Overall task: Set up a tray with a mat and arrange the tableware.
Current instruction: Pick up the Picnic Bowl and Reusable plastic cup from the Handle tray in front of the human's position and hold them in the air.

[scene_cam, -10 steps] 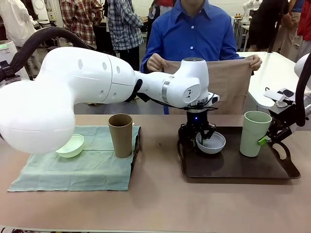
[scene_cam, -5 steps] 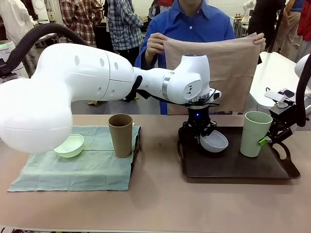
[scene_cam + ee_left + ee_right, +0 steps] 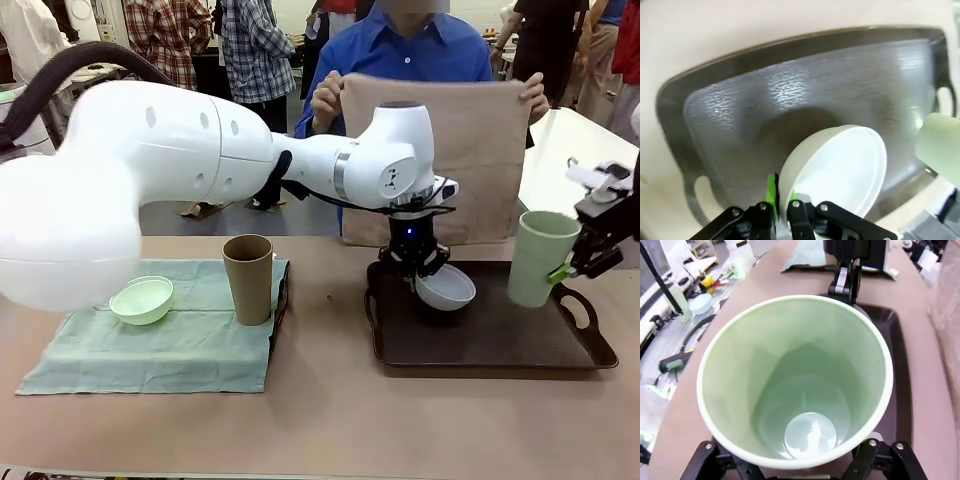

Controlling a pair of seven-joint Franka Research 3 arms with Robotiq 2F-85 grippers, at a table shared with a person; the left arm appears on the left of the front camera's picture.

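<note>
Left gripper (image 3: 428, 277) was clamped on the white bowl (image 3: 446, 287) by its rim, bowl tilted, lifted just above the dark tray (image 3: 480, 345). Right gripper (image 3: 578, 262) gripped the pale green cup (image 3: 540, 257) at its side, cup held off the tray's right end. Brown cup (image 3: 248, 278) and mint green bowl (image 3: 141, 300) sat on the green cloth (image 3: 160, 345), well left of the left gripper. Person held up a tan mat (image 3: 440, 150) behind.

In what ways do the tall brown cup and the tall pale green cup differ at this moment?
The tall brown cup stands upright on the green cloth; the tall pale green cup hangs tilted above the dark tray. The brown cup stands free, while the right gripper holds the pale green cup by its side. Both are handleless, and the pale green one is empty.
</note>
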